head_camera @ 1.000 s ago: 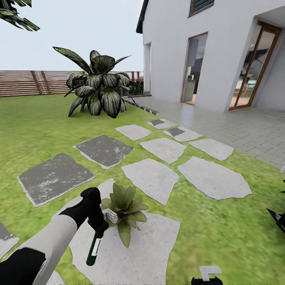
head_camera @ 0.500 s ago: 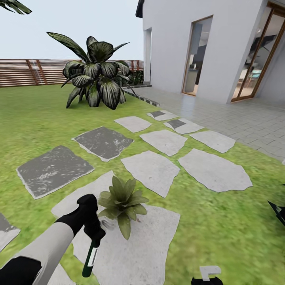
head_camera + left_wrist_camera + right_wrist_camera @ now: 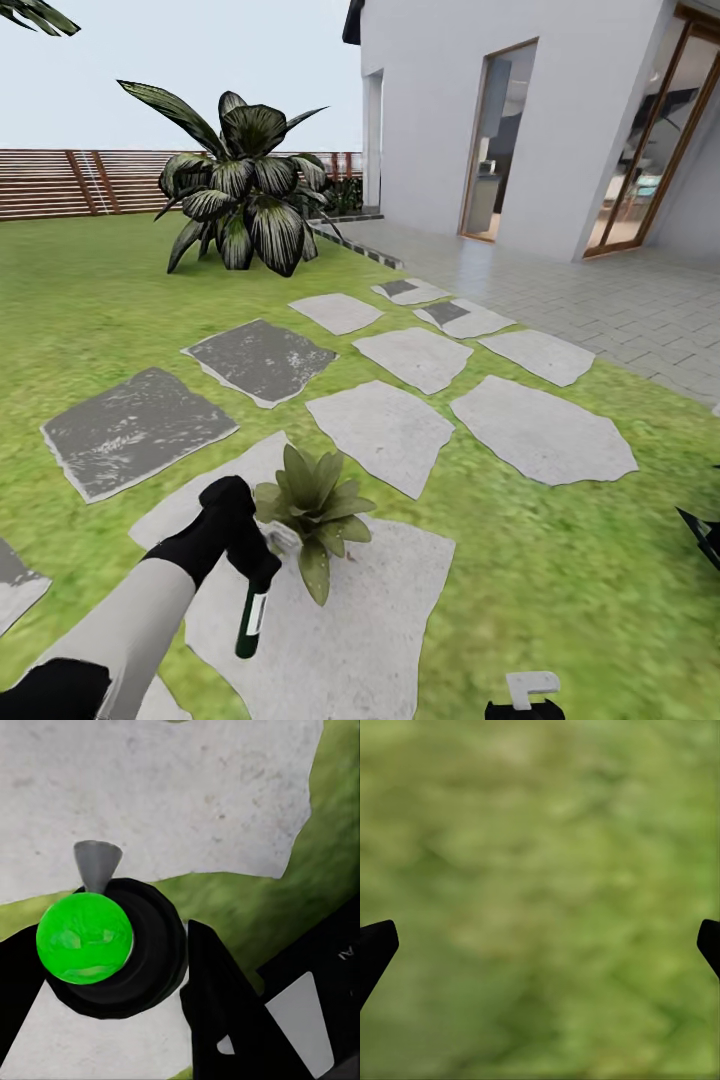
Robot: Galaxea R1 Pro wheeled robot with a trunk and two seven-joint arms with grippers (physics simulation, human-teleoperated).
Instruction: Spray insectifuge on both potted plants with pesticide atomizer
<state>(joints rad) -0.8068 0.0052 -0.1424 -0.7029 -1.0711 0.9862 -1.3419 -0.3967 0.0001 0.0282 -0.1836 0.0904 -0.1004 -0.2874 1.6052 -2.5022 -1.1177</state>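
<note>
Already lifted: atomizer [image 3: 250, 615] clamped in left gripper [image 3: 258, 568], hanging bottle-down over a pale stone [image 3: 380, 620], white gripper part beside the rosette. Just right of it, plant [image 3: 312, 505], leaves nearly touching the gripper. Seems the spraying stage on this first plant; cover not possible to judge. Second plant yet to treat. Far right, right gripper [image 3: 540, 941] over blurred grass [image 3: 540, 832], tips wide apart, holding nothing.
</note>
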